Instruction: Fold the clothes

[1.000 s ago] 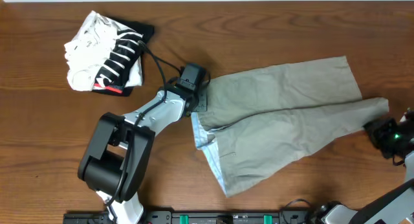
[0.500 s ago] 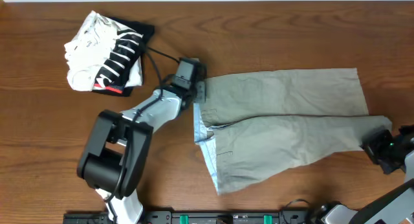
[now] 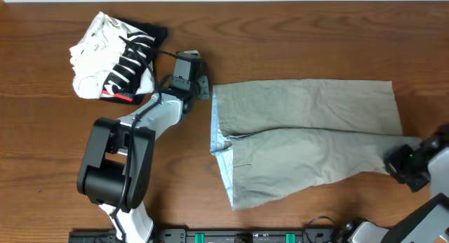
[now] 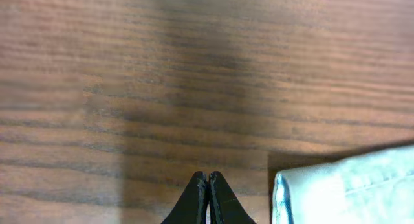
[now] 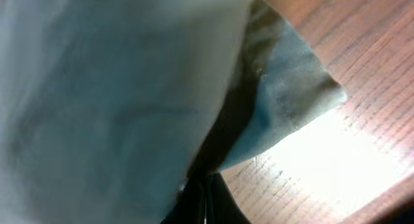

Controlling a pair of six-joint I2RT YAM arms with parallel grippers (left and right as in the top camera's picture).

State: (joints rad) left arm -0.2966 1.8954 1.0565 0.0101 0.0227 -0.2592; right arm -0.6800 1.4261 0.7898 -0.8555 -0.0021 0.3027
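Right pincer (image 3: 394, 162) grips shorts (image 3: 302, 123) (left pincer (image 4: 208, 180) closed, empty).

The left arm (image 3: 151, 120) reaches forward, its pincer (image 4: 208, 185) pinched together and empty, while the right pincer (image 5: 206, 195) clamps the shorts (image 3: 302, 130).

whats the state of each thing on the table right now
khaki shorts: spread flat, unfolded, waistband to the left
striped garment: folded, lying apart at far left
left gripper: shut, empty, beside the waistband corner
right gripper: shut on the khaki shorts' leg hem
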